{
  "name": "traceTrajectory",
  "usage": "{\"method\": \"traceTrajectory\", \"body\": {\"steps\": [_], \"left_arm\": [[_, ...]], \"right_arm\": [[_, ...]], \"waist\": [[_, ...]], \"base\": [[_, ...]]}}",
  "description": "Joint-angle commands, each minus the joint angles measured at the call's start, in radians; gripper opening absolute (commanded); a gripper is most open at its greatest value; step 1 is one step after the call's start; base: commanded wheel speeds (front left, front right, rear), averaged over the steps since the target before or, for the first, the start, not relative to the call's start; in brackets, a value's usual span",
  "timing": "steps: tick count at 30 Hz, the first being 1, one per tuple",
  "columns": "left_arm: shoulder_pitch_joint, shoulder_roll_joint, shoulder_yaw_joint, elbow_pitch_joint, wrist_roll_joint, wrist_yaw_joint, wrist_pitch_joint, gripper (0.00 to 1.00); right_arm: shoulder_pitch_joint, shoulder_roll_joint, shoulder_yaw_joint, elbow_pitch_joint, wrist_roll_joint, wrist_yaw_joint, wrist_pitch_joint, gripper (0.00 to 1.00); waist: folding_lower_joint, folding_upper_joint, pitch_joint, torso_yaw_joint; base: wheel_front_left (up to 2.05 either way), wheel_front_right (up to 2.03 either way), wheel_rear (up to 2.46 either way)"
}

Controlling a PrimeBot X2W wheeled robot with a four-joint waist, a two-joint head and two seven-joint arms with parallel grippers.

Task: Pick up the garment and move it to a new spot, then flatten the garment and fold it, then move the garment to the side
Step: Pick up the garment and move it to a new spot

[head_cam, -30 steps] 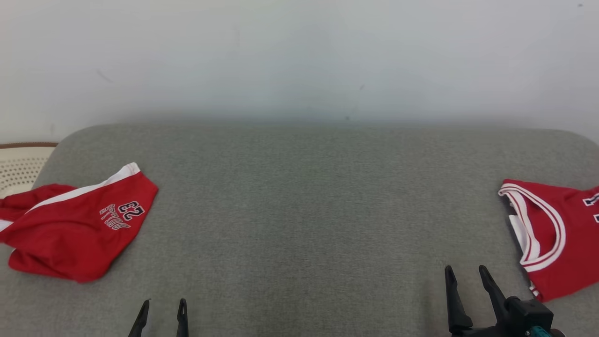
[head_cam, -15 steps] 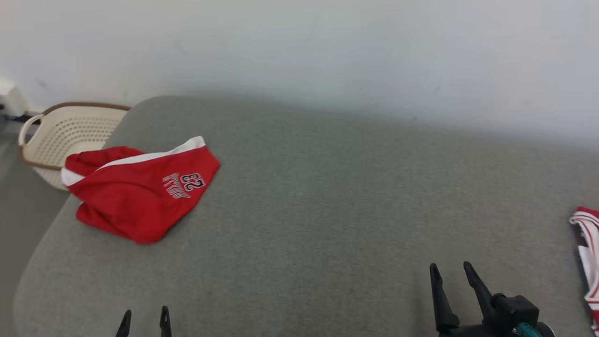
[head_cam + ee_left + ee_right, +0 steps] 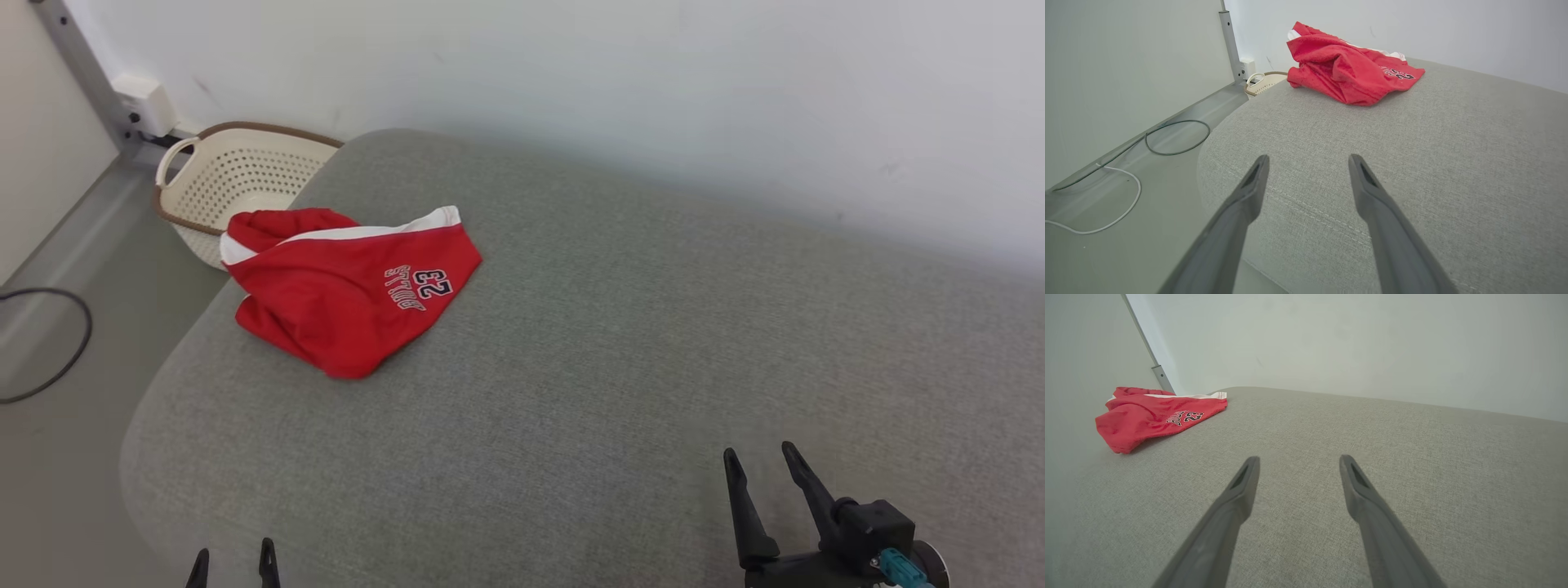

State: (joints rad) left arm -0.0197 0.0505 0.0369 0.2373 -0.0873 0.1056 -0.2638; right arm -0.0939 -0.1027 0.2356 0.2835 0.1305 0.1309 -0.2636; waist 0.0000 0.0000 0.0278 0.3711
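The garment point(image 3: 351, 286) is a crumpled pair of red shorts with a white stripe and the number 23, lying at the far left corner of the grey cushioned surface point(image 3: 620, 343). It also appears far ahead as the garment point(image 3: 1349, 67) in the left wrist view and at the left as the garment point(image 3: 1155, 416) in the right wrist view. My left gripper point(image 3: 231, 562) is open at the near left edge, nothing between its fingers. My right gripper point(image 3: 759, 465) is open at the near right, also holding nothing. Both are well short of the garment.
A cream perforated basket point(image 3: 233, 175) with a brown rim stands on the floor just behind the surface's left corner. A dark cable point(image 3: 49, 351) loops on the floor to the left, and a white cord point(image 3: 1106, 216) lies there too. A pale wall rises behind.
The head camera has swung to the left: the red shorts shifted toward the picture's middle, the second red garment at the right left the frame, and the basket and floor came into view.
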Motion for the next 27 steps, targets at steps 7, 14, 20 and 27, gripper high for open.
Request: {"method": "traceTrajectory", "body": {"steps": [7,14,20,27], "left_arm": [[-0.057,0.001,0.049,0.066,-0.057,-0.054,0.000,1.00],[-0.208,0.015,0.123,0.169,-0.080,-0.129,0.000,1.00],[-0.397,0.070,0.165,0.269,-0.065,-0.167,0.000,1.00],[-0.624,0.167,0.170,0.416,-0.056,-0.201,0.000,1.00]], "right_arm": [[-0.034,-0.015,0.025,0.001,0.011,-0.001,-0.001,1.00],[-0.091,-0.052,0.048,-0.013,0.012,-0.001,-0.001,1.00],[-0.146,-0.085,0.065,-0.030,0.005,-0.001,-0.001,1.00],[-0.191,-0.112,0.062,-0.049,0.003,-0.001,-0.001,1.00]], "waist": [[0.0000,0.0000,0.053,0.003],[0.0000,0.0000,0.140,-0.049],[0.0000,0.0000,0.228,-0.101],[0.0000,0.0000,0.305,-0.165]], "base": [[0.00,0.00,0.00],[0.00,0.00,0.00],[0.00,0.00,0.00],[0.00,0.00,0.00]]}}
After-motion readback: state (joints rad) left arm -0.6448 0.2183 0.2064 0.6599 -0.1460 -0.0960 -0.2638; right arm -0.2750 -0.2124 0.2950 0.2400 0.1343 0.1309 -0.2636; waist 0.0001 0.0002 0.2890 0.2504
